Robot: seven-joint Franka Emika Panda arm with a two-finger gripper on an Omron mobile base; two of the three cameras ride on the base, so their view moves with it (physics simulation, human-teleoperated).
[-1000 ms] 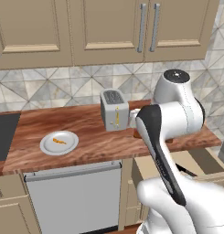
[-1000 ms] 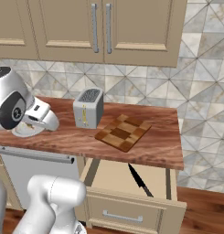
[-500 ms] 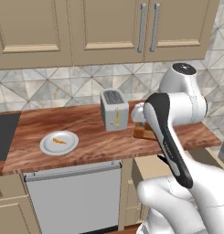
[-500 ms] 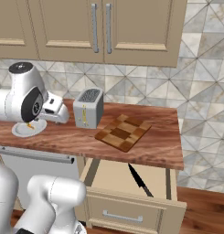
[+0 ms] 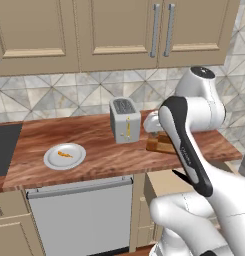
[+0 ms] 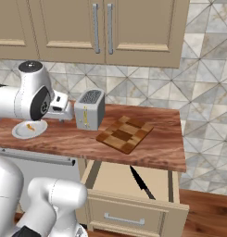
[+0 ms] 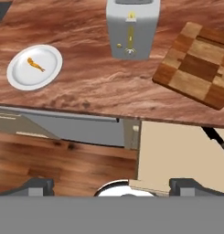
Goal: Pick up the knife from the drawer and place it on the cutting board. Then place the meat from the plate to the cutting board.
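The black knife (image 6: 141, 183) lies in the open tan drawer (image 6: 114, 179) below the counter; its blade also pokes in at the right edge (image 7: 217, 138) of the hand view. The checkered cutting board (image 6: 124, 134) rests bare on the counter, right of the toaster. The small orange meat (image 7: 35, 64) lies on the white plate (image 7: 22, 77) at the left. My gripper (image 7: 113, 186) is open and holds nothing. It hovers high over the counter's front edge, between plate and drawer (image 7: 177, 155), and its hand shows beside the toaster.
A grey toaster (image 6: 89, 109) stands between the plate (image 6: 29, 129) and the board (image 7: 198, 64). A grey dishwasher front (image 5: 84, 215) sits under the counter, left of the drawer. A black cooktop (image 5: 4, 150) is at the far left. Wall cabinets hang above.
The arm's upper links have swung up and back, and the hand has edged a little toward the toaster. The jaws stay wide open. Knife, meat and board have not moved.
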